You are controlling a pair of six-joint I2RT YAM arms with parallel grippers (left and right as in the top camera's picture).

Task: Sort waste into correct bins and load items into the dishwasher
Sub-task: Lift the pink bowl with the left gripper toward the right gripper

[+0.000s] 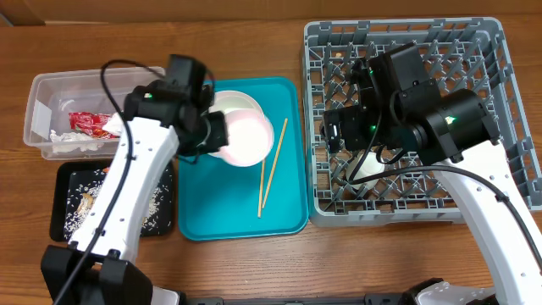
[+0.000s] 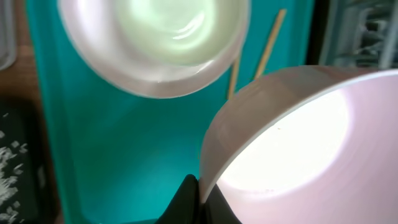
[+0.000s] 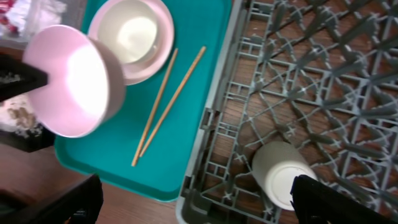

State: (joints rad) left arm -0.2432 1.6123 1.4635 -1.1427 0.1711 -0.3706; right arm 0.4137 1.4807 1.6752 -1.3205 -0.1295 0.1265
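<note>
- The left gripper (image 2: 200, 188) is clamped on the rim of a white bowl (image 2: 298, 143), with the rim pinched between its fingers; the bowl hangs tipped on its side above the teal tray (image 2: 124, 155), clear of it and near the second bowl (image 2: 155, 43), which sits on that tray.
- The held bowl looks like glazed ceramic or hard melamine: stiff, smooth and probably slippery; a pinch at one point of the rim leaves its weight hanging off to one side, so I judge it could swing or slide in the jaws if carried fast; a knock against the pegs might chip it.
- The rim is the sensible hold for two thin fingers; the wall looks too wide and curved for them to span.
- The right gripper (image 3: 196, 196) is spread wide and holds nothing, over the left edge of the grey dish rack (image 3: 323, 81); a small white cup (image 3: 283, 177) rests tilted among the pegs close by, its base toward the wrist camera.
- The chopsticks (image 3: 165, 102) lie loose on the teal tray beside the second bowl; they are light and thin and lie flat on the surface, so they look awkward to pinch and apt to roll.
- The clear tub (image 1: 38, 102) holds a red wrapper (image 1: 85, 121); the black tray (image 1: 59, 203) holds scattered rice.
- No brand, label or writing is legible on the bowls, rack or trays; any print on the wrapper is too small to read.
</note>
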